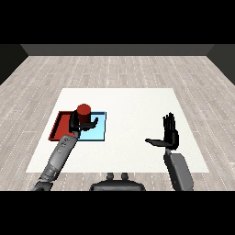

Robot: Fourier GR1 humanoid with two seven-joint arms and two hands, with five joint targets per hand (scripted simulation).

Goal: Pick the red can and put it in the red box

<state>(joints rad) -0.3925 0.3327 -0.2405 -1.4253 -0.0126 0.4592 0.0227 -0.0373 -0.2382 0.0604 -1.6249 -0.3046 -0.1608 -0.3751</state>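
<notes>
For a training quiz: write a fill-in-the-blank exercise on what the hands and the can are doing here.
1. The red cylindrical can is held by the robot's ____ hand.
2. The black right hand is ____, holding nothing.
3. Beside the flat red tray lies a flat tray coloured light ____.
4. Both trays lie on the ____ square table.

Missing words: left; open; blue; white

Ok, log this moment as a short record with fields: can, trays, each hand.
can: red can, upright, held above the seam between the two trays
red tray: on the table, left of the blue one, partly hidden by the left arm
light blue tray: beside the red tray, touching it
left hand: curled round the can
right hand: fingers straight, thumb out, holding nothing, over the white table
</notes>
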